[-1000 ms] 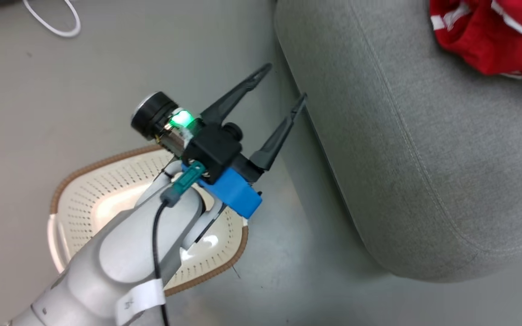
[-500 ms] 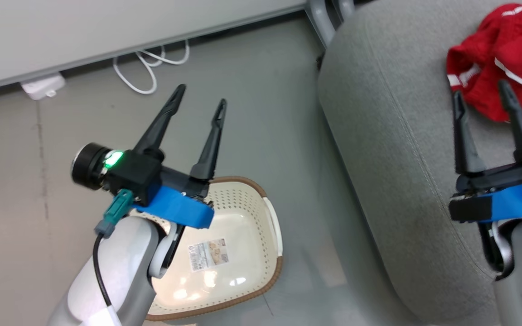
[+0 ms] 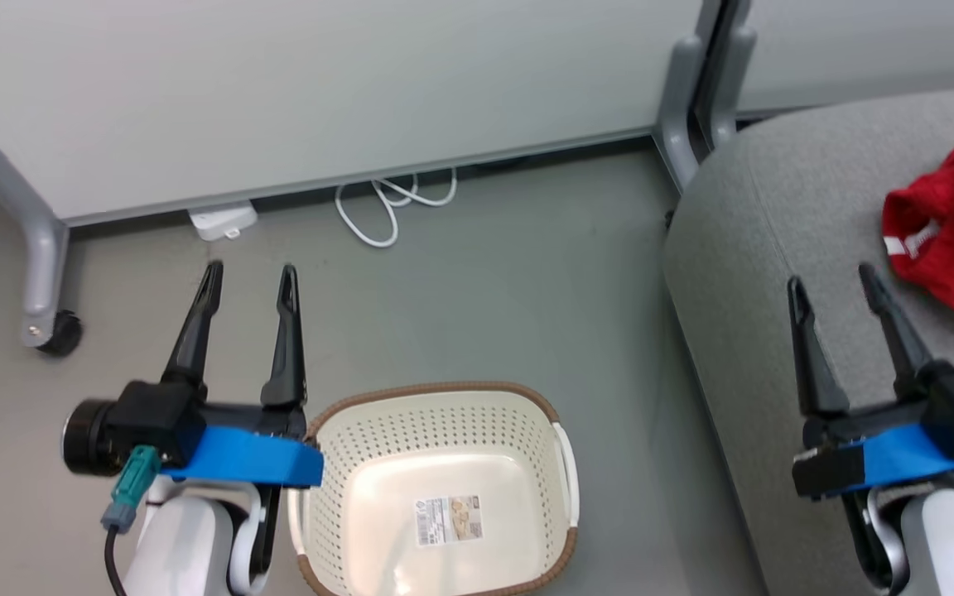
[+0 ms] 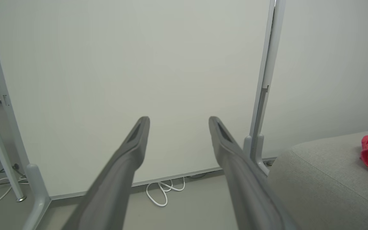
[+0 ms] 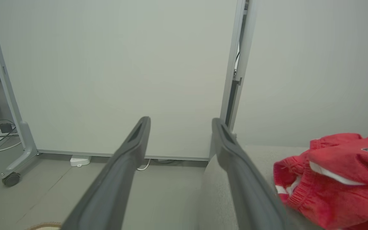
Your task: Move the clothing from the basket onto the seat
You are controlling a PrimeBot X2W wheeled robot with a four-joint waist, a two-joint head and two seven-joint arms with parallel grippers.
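Red clothing (image 3: pixel 953 240) crumpled on the grey seat (image 3: pixel 775 248), far right, white stripe trim showing (dark lettering partly visible on it from the right wrist view, too little to read). Well apart from it, on the floor at near centre: the cream basket (image 3: pixel 444 387), upright, brown rim, a label sticker (image 3: pixel 448 520) on its bare inside bottom. Left gripper (image 3: pixel 250 269) just left of the basket, above the floor, fingers spread wide and empty, pointed toward the far partition panel (image 3: pixel 320 91). Right gripper (image 3: pixel 829 277) over the near left part of the seat, fingers likewise wide apart and empty, tips near the clothing but clear of it. Along the foot of the panel, a looped white cable (image 3: pixel 386 211) and a small white adapter (image 3: pixel 223 222); further left, a caster (image 3: pixel 59 335) under a grey leg.
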